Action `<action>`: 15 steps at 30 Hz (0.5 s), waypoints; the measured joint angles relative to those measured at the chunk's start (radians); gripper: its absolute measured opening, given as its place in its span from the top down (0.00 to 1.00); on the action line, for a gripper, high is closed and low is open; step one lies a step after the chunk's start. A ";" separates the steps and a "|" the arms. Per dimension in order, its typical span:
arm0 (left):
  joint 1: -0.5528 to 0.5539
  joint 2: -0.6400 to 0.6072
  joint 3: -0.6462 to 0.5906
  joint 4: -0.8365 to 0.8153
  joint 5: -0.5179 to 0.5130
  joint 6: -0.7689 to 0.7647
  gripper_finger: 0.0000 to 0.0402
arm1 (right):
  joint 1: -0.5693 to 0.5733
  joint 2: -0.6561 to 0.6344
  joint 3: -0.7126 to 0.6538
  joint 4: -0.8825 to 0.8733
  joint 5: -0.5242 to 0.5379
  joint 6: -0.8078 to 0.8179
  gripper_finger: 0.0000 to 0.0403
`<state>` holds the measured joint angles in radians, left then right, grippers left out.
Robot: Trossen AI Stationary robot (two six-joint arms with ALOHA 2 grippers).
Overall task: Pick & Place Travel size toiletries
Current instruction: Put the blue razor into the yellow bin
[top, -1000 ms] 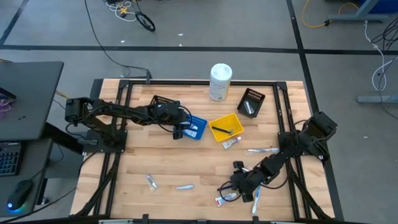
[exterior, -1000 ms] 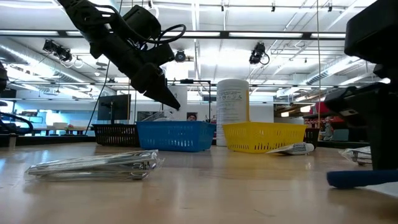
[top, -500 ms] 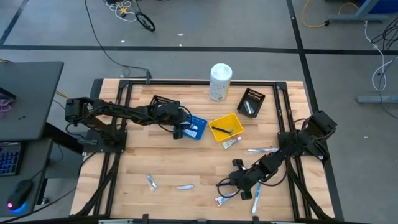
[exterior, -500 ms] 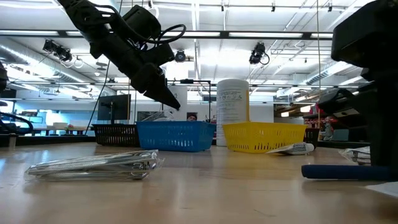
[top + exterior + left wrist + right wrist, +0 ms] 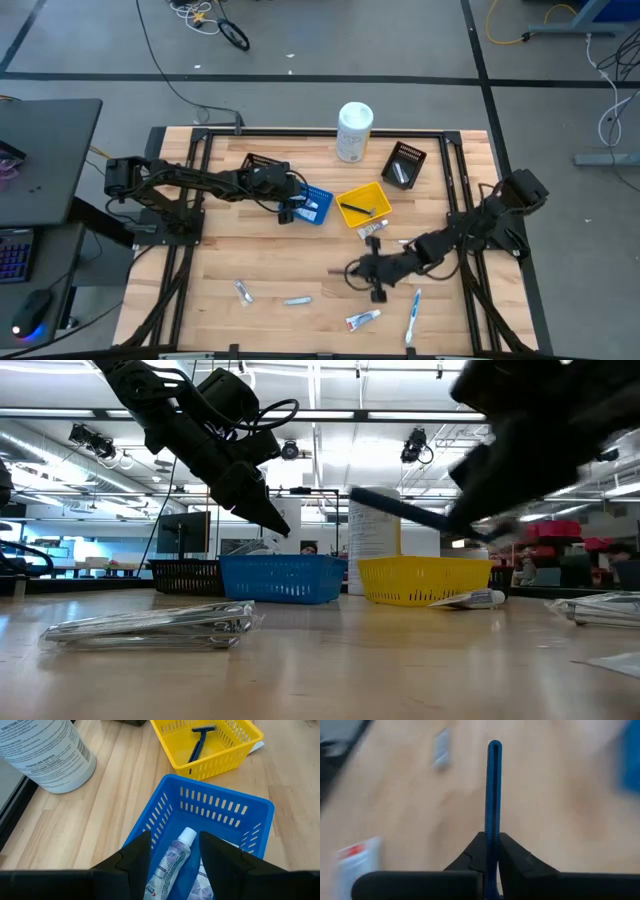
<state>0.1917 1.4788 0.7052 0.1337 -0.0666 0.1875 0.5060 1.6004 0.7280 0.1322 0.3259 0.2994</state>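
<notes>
My right gripper (image 5: pixel 366 271) hovers over the table's near right part, shut on a blue-handled razor (image 5: pixel 493 785) that shows in the low view as a dark blue stick (image 5: pixel 400 508) in the air. My left gripper (image 5: pixel 175 862) hangs open just above the blue bin (image 5: pixel 215 807), which holds a white toothpaste tube (image 5: pixel 176 851). The yellow bin (image 5: pixel 362 204) holds another razor (image 5: pixel 199 742). Loose toiletries lie flat on the wood: small tubes (image 5: pixel 362 320) (image 5: pixel 372 230), a toothbrush (image 5: pixel 412 314) and wrapped pieces (image 5: pixel 243 291) (image 5: pixel 297 299). My right gripper pinches the razor's blue handle (image 5: pixel 493 827) between its two fingers. The handle runs on past the fingertips along their line. The fingers slant down from the table's right. The razor is lifted clear of the table; its other end is hidden behind the fingers.
A tall white canister (image 5: pixel 354 131) stands at the far edge. Two black bins (image 5: pixel 405 165) (image 5: pixel 262 165) sit at the far side, left and right of the blue and yellow ones. Bare wood lies in the middle (image 5: pixel 300 255).
My right gripper has risen and gone from the near right corner toward the table's middle and far side. The blue razor, which lay flat on the wood beside the near toiletries, has come up with it and now hangs clear, tilted.
</notes>
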 joint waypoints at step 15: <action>0.000 0.000 0.000 0.000 0.000 0.000 0.56 | -0.403 -0.116 0.002 -0.195 0.275 -0.334 0.91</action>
<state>0.1917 1.4788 0.7053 0.1337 -0.0666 0.1875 0.1034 1.4845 0.7300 -0.0632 0.6011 -0.0345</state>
